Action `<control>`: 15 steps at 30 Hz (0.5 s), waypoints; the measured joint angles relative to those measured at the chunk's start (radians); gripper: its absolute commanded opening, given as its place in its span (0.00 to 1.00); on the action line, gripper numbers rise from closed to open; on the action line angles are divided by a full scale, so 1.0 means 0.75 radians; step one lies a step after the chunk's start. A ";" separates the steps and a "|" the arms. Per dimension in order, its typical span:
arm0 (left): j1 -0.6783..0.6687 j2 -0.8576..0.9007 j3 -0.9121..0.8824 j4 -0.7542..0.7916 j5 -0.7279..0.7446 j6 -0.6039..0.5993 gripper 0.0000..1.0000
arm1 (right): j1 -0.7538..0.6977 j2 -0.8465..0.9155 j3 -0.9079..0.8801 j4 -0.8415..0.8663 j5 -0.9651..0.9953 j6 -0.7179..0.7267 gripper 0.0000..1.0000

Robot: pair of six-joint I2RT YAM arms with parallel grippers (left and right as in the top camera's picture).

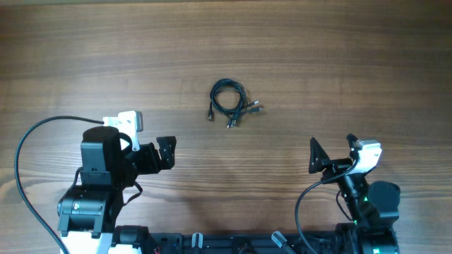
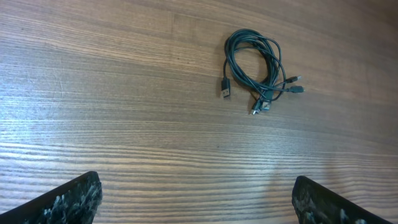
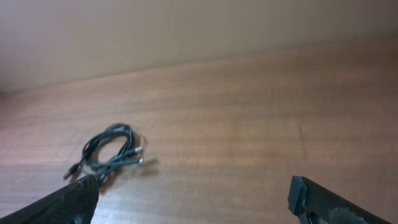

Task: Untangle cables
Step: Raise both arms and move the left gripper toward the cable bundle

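The cables [image 1: 229, 102] lie as one small tangled black coil on the wooden table [image 1: 353, 63], a little above the middle, with small plug ends sticking out toward the lower right. In the left wrist view the coil [image 2: 271, 68] lies at the upper right, with a dark plug [image 2: 225, 88] hanging off its left side. From the right wrist, the coil [image 3: 118, 158] appears at the lower left, just past my left-hand finger. My left gripper [image 1: 168, 153] [image 2: 196, 186] stands open and empty, below and left of the coil. My right gripper [image 1: 313, 155] [image 3: 193, 186] is open and empty, below and right of it.
A thick black arm cable [image 1: 21, 162] loops out from the left arm's base at the left edge. Both arm bases sit along the front edge of the table. A plain light wall [image 3: 186, 31] stands behind the table's far edge.
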 measured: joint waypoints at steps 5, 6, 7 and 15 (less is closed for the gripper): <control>0.000 0.000 0.001 0.023 -0.001 0.000 1.00 | -0.001 0.117 0.125 -0.117 -0.002 0.043 1.00; 0.000 0.001 0.001 0.043 -0.001 -0.006 1.00 | -0.001 0.149 0.158 -0.136 -0.002 0.048 1.00; 0.000 0.003 0.001 0.058 -0.001 -0.013 1.00 | -0.001 0.172 0.184 -0.151 -0.002 0.050 1.00; 0.000 0.203 0.105 0.048 -0.038 -0.086 1.00 | -0.001 0.491 0.447 -0.342 -0.007 0.058 1.00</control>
